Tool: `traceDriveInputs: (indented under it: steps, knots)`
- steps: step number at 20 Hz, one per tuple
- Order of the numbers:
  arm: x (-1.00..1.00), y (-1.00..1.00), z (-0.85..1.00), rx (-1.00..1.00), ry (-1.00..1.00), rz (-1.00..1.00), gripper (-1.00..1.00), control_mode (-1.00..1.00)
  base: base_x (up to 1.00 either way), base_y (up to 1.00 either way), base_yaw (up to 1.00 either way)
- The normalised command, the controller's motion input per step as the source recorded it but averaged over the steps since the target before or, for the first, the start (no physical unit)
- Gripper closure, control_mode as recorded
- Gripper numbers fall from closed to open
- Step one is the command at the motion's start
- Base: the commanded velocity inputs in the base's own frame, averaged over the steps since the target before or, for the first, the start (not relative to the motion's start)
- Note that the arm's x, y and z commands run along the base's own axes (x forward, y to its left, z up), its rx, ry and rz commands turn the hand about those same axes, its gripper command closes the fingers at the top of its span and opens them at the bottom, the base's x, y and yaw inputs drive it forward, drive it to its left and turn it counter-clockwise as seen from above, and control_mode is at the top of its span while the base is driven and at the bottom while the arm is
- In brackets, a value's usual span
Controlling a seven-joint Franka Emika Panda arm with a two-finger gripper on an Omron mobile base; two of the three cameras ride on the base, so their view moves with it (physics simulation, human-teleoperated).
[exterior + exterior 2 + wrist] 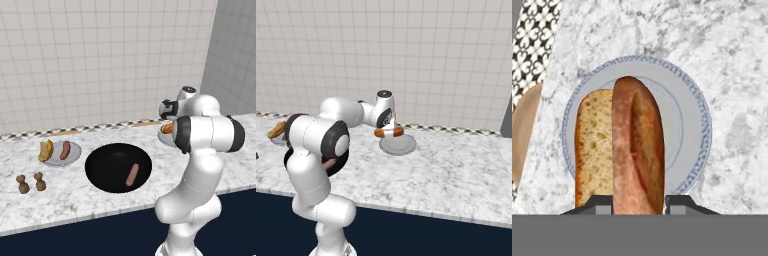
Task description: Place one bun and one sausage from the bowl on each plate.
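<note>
Hand view is showing the hand (639, 202) pinching a bun (637, 145) above the right plate (694, 125), where nothing is lying yet. Best practice, judged: lowering onto the plate before releasing. One sausage is remaining in the bowl (107, 172) on the bench (75, 200).

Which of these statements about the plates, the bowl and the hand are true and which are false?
1. The hand holds a bun above the right plate. True.
2. The bowl holds two buns. False: one sausage lies in it.
3. The left plate carries a bun and a sausage. True.
4. The right plate is bare. True.
</note>
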Motion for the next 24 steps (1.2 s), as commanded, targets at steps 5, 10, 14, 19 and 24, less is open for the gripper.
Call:
traceDriveInputs:
  steps: [5, 10, 14, 19, 24]
  knots:
    - [0.17, -0.09, -0.19, 0.00, 0.01, 0.00, 1.00, -1.00, 0.00, 0.00, 0.00]
    - [0.22, -0.03, -0.11, 0.00, 0.00, 0.00, 1.00, -1.00, 0.00, 0.00, 0.00]
    - [0.23, -0.02, -0.14, 0.00, 0.00, 0.00, 1.00, -1.00, 0.00, 0.00, 0.00]
    - [0.19, -0.04, -0.17, 0.00, 0.00, 0.00, 1.00, -1.00, 0.00, 0.00, 0.00]
    - [0.10, 0.00, -0.13, 0.00, 0.00, 0.00, 1.00, -1.00, 0.00, 0.00, 0.00]
